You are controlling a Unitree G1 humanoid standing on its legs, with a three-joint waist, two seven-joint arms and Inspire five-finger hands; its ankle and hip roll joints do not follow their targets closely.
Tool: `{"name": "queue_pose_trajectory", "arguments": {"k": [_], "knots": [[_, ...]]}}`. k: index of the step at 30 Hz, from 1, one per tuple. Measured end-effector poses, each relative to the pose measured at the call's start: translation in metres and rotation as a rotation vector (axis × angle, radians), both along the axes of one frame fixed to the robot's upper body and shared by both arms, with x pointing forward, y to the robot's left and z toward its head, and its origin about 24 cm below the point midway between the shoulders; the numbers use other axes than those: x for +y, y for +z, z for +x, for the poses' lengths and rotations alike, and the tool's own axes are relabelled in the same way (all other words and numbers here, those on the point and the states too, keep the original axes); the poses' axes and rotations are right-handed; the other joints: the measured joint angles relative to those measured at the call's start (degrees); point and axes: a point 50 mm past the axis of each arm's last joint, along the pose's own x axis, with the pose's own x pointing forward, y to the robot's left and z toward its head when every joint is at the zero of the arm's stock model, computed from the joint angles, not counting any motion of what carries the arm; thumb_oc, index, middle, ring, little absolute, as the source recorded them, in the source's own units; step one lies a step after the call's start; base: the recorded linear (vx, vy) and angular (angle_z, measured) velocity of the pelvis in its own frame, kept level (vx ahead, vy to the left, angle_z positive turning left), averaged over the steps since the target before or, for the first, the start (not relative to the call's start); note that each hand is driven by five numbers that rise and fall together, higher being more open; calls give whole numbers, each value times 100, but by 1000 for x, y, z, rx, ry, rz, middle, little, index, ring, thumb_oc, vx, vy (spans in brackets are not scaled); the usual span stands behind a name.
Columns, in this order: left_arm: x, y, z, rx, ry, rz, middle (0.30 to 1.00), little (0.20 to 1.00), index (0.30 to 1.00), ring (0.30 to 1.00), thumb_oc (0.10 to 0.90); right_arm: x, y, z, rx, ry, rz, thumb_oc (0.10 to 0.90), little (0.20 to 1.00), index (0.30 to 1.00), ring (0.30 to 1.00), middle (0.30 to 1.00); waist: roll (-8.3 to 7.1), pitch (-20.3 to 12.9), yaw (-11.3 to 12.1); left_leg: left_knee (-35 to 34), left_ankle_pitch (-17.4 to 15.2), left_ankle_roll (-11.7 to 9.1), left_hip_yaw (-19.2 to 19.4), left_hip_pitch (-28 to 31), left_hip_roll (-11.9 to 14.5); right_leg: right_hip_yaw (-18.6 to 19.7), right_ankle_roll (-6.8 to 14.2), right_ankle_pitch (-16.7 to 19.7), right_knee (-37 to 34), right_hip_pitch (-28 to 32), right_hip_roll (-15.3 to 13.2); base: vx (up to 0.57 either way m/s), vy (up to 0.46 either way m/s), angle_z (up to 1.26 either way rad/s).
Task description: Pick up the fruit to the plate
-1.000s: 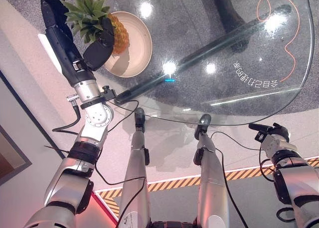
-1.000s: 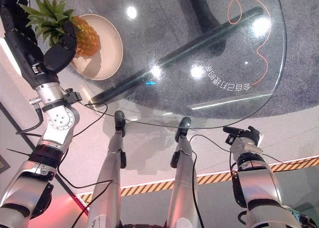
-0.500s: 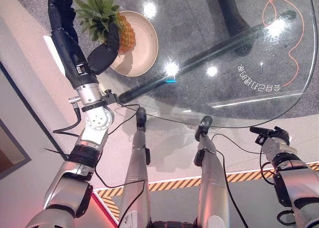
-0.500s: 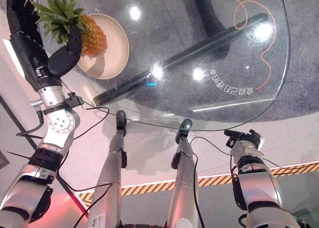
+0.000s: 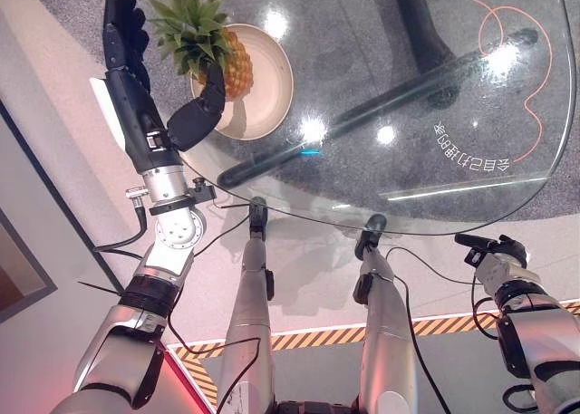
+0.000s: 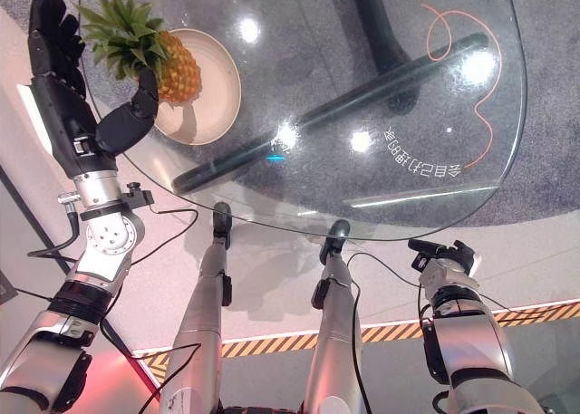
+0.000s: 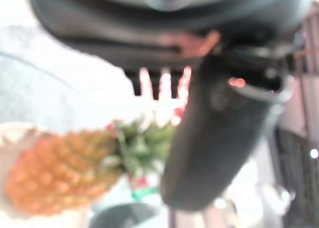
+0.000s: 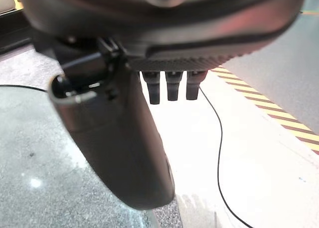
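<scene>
While one pineapple rests on one plate, left robot hand flanks it.

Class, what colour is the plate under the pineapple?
The plate is pale cream, clearest in the left eye view; the pineapple rests on it.

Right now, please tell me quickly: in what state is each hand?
Left hand: open, fingers straight beside the pineapple standing on the plate, holding nothing.
Right hand: open, holding nothing, below the table edge.
</scene>
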Motion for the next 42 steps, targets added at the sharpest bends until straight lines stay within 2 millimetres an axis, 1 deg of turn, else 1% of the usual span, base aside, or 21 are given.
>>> {"name": "queue_pose_trajectory", "arguments": {"k": [8, 10, 12, 15, 17, 19, 21, 22, 23, 24, 25, 26, 27, 28, 30, 31, 32, 34, 37, 40, 42], "knots": [[16, -28, -10, 116, 46, 82, 900, 900, 900, 900, 800, 2, -21, -15, 14, -36, 54, 800, 900, 900, 900, 900, 6, -2, 69, -102, -32, 42, -15, 625, -11, -63, 36, 14, -248, 721, -3, -14, 3, 2], [21, -36, -12, 160, 66, 98, 900, 900, 900, 900, 800, 5, -30, -20, 13, -38, 74, 800, 900, 900, 900, 900, 7, 0, 95, -209, -39, 49, 42, 914, -19, -58, 61, 73, -427, 1021, -6, 5, 27, -5], [25, -47, -15, 211, 80, 105, 900, 900, 900, 900, 800, 5, -42, -31, 33, -49, 93, 800, 900, 900, 900, 900, 14, 5, 180, -350, -26, 46, 129, 1304, -22, -49, 86, 170, -669, 1417, -3, 20, 42, -11], [36, -71, -21, 322, 110, 116, 900, 900, 900, 900, 800, 10, -64, -50, 79, -66, 130, 800, 900, 900, 900, 900, 17, 2, 188, -629, -42, 64, 232, 2053, -35, -53, 139, 219, -1046, 2179, -8, 96, 57, -7], [51, -94, -30, 431, 141, 104, 900, 900, 900, 900, 800, 10, -82, -72, 138, -82, 143, 800, 900, 900, 900, 900, 46, -30, 176, -898, -63, 77, 299, 2705, -55, -71, 217, 264, -1469, 2885, -6, 173, 77, -5], [70, -112, -42, 515, 196, 72, 900, 900, 900, 900, 800, 6, -95, -93, 195, -81, 119, 800, 900, 900, 900, 900, 62, -97, 176, -1031, -95, 79, 369, 3054, -71, -74, 249, 339, -1775, 3289, -6, 203, 75, -7], [89, -132, -53, 612, 250, -3, 900, 900, 900, 900, 800, 5, -106, -113, 261, -60, 95, 800, 900, 900, 900, 900, 74, -150, 165, -1128, -143, 72, 430, 3375, -76, -69, 239, 427, -1970, 3628, -2, 250, 50, -9], [98, -147, -61, 675, 278, -66, 900, 900, 900, 900, 800, 4, -113, -126, 305, -42, 80, 800, 900, 900, 900, 900, 104, -255, 151, -1155, -174, 73, 435, 3482, -79, -78, 252, 388, -1970, 3730, -4, 235, 26, -5], [103, -164, -68, 741, 308, -140, 900, 900, 900, 900, 800, 6, -122, -142, 356, -28, 83, 800, 900, 900, 900, 900, 116, -486, 137, -1228, -192, 70, 450, 3583, -74, -81, 258, 335, -1970, 3798, -4, 261, 45, 1], [107, -179, -76, 810, 327, -169, 900, 900, 900, 900, 800, 8, -128, -153, 391, -14, 87, 800, 900, 900, 900, 900, 113, -699, 113, -1269, -202, 68, 452, 3641, -72, -80, 266, 304, -1970, 3838, -1, 194, 44, 1], [109, -191, -84, 872, 336, -181, 900, 900, 900, 900, 800, 9, -133, -161, 414, -7, 94, 800, 900, 900, 900, 900, 108, -901, 76, -1269, -231, 71, 452, 3654, -72, -89, 271, 284, -1969, 3858, -3, 256, 62, 3], [111, -205, -93, 939, 345, -189, 900, 900, 900, 900, 800, 12, -137, -167, 439, 16, 92, 800, 900, 900, 900, 900, 107, -1013, 33, -1269, -256, 72, 465, 3811, -75, -91, 279, 271, -1970, 4011, -5, 165, 37, 1], [111, -212, -97, 976, 348, -195, 900, 900, 900, 900, 800, 15, -139, -170, 449, 29, 95, 800, 900, 900, 900, 900, 97, -1081, 10, -1270, -282, 69, 478, 3883, -73, -88, 285, 257, -1971, 4070, -7, 210, 41, -10], [111, -227, -108, 1048, 344, -213, 900, 900, 900, 900, 800, 20, -144, -175, 473, 70, 98, 800, 900, 900, 900, 900, 63, -1274, -2, -1272, -336, 67, 546, 4006, -74, -75, 286, 190, -1972, 4166, -15, 186, 31, -13], [105, -255, -127, 1177, 336, -284, 900, 900, 900, 900, 800, 34, -155, -188, 539, 150, 101, 800, 900, 900, 900, 900, 19, -1722, -65, -1275, -399, 56, 579, 4144, -51, -69, 286, 131, -1979, 4286, 1, 232, 33, -8], [100, -271, -142, 1260, 330, -306, 900, 900, 900, 900, 800, 44, -163, -197, 589, 214, 112, 800, 900, 900, 900, 900, -7, -2025, -124, -1284, -458, 60, 582, 4199, -37, -67, 262, 63, -2003, 4348, 11, 177, 21, -1], [98, -276, -148, 1289, 326, -314, 900, 900, 900, 900, 800, 47, -165, -200, 607, 241, 113, 800, 900, 900, 900, 900, -4, -2103, -127, -1288, -469, 63, 582, 4231, -32, -65, 249, 50, -2003, 4379, 16, 156, 17, 1], [88, -296, -165, 1411, 306, -345, 900, 900, 900, 900, 800, 55, -172, -216, 681, 316, 124, 800, 900, 900, 900, 900, 0, -2335, -145, -1308, -499, 71, 591, 4334, -16, -65, 244, 29, -2006, 4481, 29, 98, 12, -1], [80, -316, -188, 1566, 257, -364, 900, 900, 900, 900, 800, 59, -178, -232, 764, 370, 138, 800, 900, 900, 900, 900, 38, -2544, -151, -1315, -500, 71, 591, 4369, 0, -65, 234, 30, -2006, 4518, 43, 89, 26, -1], [77, -330, -209, 1720, 208, -353, 900, 900, 900, 900, 800, 61, -180, -243, 823, 413, 156, 800, 900, 900, 900, 900, 79, -2587, -206, -1317, -503, 70, 591, 4446, 11, -65, 232, 21, -2007, 4621, 44, 75, 49, 0], [75, -338, -222, 1814, 175, -369, 900, 900, 900, 900, 800, 62, -181, -245, 843, 437, 161, 800, 900, 900, 900, 900, 104, -2600, -291, -1317, -503, 71, 592, 4534, 24, -65, 229, 20, -2007, 4679, 49, 62, 38, 1]]}}
